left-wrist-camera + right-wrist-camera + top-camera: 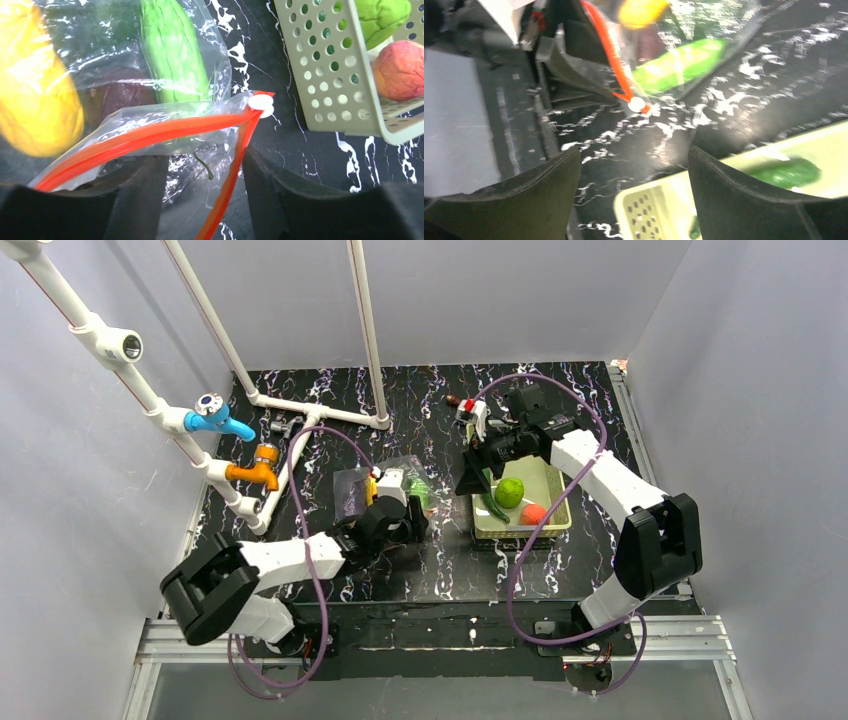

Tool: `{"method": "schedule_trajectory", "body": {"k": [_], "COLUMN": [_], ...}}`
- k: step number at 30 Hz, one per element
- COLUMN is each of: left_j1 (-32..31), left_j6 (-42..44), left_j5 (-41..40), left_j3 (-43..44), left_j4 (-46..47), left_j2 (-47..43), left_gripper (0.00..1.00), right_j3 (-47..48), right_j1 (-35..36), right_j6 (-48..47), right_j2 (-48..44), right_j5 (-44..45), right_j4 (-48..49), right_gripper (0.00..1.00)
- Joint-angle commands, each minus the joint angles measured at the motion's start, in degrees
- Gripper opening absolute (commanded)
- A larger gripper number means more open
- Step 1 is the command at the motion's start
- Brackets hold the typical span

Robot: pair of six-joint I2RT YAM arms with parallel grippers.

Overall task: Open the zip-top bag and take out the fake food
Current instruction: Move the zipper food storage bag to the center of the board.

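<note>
The left claw (205,165) is apart, with the red strip (150,134) of the zip-top bag (100,60) between its fingers; the bag lies on the black table (450,560), yellow and green fake food (172,50) inside; further off, the right claw (634,160) hangs wide apart over the basket (547,475) edge.

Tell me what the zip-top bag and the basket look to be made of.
The zip-top bag: thin clear plastic film, glossy; it crinkles and glares, contents show through. Its zipper strip: thicker red-orange plastic, probably. The basket: rigid pale yellow-green plastic, matte, with moulded round holes.
</note>
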Motion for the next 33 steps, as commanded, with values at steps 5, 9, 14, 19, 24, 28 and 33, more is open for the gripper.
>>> {"method": "schedule_trajectory", "body": {"k": [5, 9, 14, 19, 24, 28, 33], "left_j1": [0.16, 0.09, 0.13, 0.15, -0.02, -0.01, -0.01], "left_j6": [9.5, 10.63, 9.16, 9.55, 8.51, 8.55, 10.84], "left_j5": [2.76, 3.21, 1.66, 3.35, -1.15, -2.79, -1.63], "left_j3": [1.29, 1.29, -0.19, 3.11, 4.32, 3.43, 3.12], "left_j4": [-12.42, -17.65, -17.95, -16.31, -16.69, -9.89, -0.15], "left_j2": [-13.24, -16.52, -15.25, -8.29, -3.79, -1.13, 2.78], "left_gripper": [0.74, 0.72, 0.46, 0.47, 0.62, 0.64, 0.69], "right_j3": [-0.45, -0.54, -0.53, -1.57, -3.13, -3.3, -3.67], "right_j1": [0.01, 0.0, 0.03, -0.07, -1.98, -2.78, -3.18], "right_j6": [6.18, 6.12, 6.12, 6.12, 6.12, 6.12, 6.12], "right_j2": [-1.56, -1.53, -1.36, -2.53, -3.74, -3.6, -4.15], "right_j5": [-8.73, -8.75, -8.71, -1.35, 0.84, 0.84, 0.84], "right_j4": [1.43, 1.47, 1.51, 4.24, 7.48, 8.1, 8.46], "right_gripper": [0.84, 0.84, 0.84, 0.84, 0.84, 0.84, 0.84]}}
